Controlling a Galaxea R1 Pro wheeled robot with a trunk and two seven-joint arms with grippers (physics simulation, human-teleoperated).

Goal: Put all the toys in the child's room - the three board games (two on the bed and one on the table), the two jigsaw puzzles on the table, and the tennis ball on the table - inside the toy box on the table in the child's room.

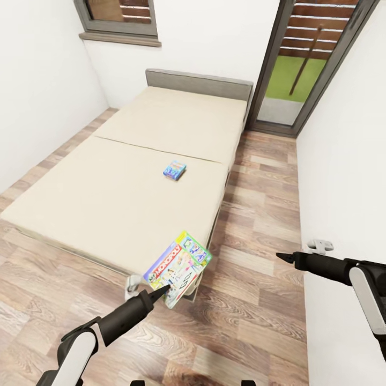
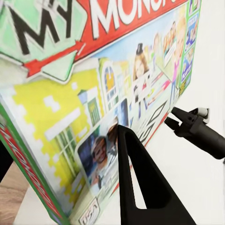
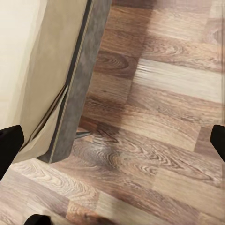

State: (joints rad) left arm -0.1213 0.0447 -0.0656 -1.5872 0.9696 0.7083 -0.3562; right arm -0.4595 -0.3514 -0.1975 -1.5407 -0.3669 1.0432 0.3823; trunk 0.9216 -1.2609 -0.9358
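Fingers on the left gripper were clamped on the Monopoly box, pinching its lower edge so it hung tilted just off the near corner of the bed, partly over the floor. From the left wrist camera one black, tapered finger lay flat against the glossy printed lid, so that grip looked solid. Flat rectangular cardboard, red logo band, green edging, cartoon artwork all over.

Right gripper was out to the right of the bed, over near the white wall, holding nothing. Its fingers were spread wide: in the right wrist camera the dark tips sat at opposite edges with plain wood-plank floor between them, plus the bed's grey base and a fold of beige cover.

Count-wise: two board games. The one in the grip, and a second, smaller blue box lying flat near the middle of the bed, well apart from the first. The bed itself was a smooth matte beige mattress with a grey padded headboard.
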